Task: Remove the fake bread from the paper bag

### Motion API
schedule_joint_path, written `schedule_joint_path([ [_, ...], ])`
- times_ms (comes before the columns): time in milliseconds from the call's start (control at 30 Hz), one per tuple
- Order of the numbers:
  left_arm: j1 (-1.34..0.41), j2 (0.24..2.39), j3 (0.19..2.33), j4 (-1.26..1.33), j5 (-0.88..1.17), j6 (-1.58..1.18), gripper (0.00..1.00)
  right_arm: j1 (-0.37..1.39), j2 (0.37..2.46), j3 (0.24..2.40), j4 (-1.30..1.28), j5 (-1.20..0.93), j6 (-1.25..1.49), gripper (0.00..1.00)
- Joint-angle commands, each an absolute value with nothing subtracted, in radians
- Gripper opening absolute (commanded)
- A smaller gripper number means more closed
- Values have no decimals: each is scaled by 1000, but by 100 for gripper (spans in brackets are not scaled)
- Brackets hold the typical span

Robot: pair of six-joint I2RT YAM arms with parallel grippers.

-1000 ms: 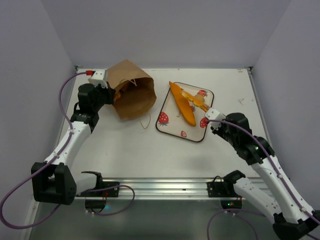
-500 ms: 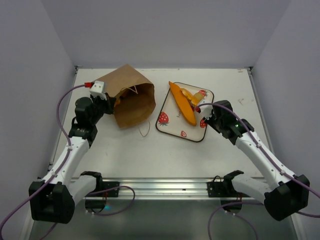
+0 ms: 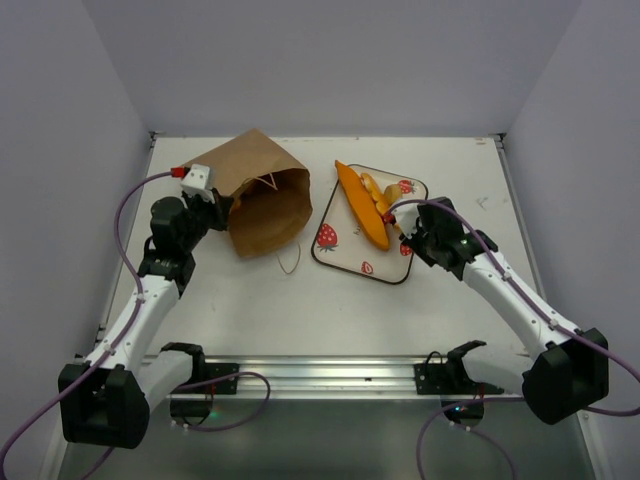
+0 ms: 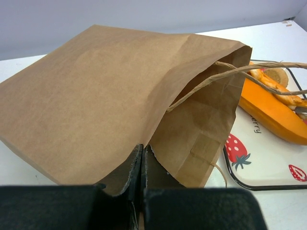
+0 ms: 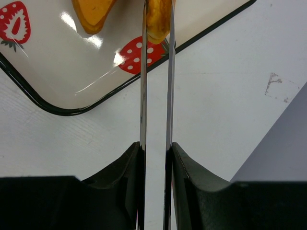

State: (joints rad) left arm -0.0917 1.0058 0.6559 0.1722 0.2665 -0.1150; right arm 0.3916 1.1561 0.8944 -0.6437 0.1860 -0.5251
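The brown paper bag (image 3: 262,195) lies on its side at the back left, mouth towards the tray; it also shows in the left wrist view (image 4: 96,86). My left gripper (image 3: 222,207) is shut on the bag's upper rim. A long baguette (image 3: 362,205) and a round piece (image 3: 375,188) lie on the strawberry-print tray (image 3: 345,258). My right gripper (image 3: 403,222) is over the tray's right side. Its long thin blades (image 5: 157,9) stand close together around a small bread roll (image 5: 158,24). The bag's inside is partly visible.
A loose string handle (image 3: 290,258) lies on the table in front of the bag. Another handle (image 4: 225,76) arches across the bag's mouth. The table's side walls stand close on the left and right.
My right arm has dropped lower and reached left, onto the tray's right side. My left arm has also moved, and the bag has shifted slightly in its grip.
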Motion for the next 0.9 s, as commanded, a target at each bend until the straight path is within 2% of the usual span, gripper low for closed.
schedule_joint_path([
  [0, -84, 983, 653, 242, 287, -103, 2, 390, 1129, 914, -666, 156, -506, 26],
  [333, -84, 983, 652, 236, 287, -98, 2, 388, 1103, 925, -660, 179, -503, 41],
  [867, -83, 976, 649, 235, 290, -95, 2, 367, 1062, 966, -661, 170, -499, 45],
])
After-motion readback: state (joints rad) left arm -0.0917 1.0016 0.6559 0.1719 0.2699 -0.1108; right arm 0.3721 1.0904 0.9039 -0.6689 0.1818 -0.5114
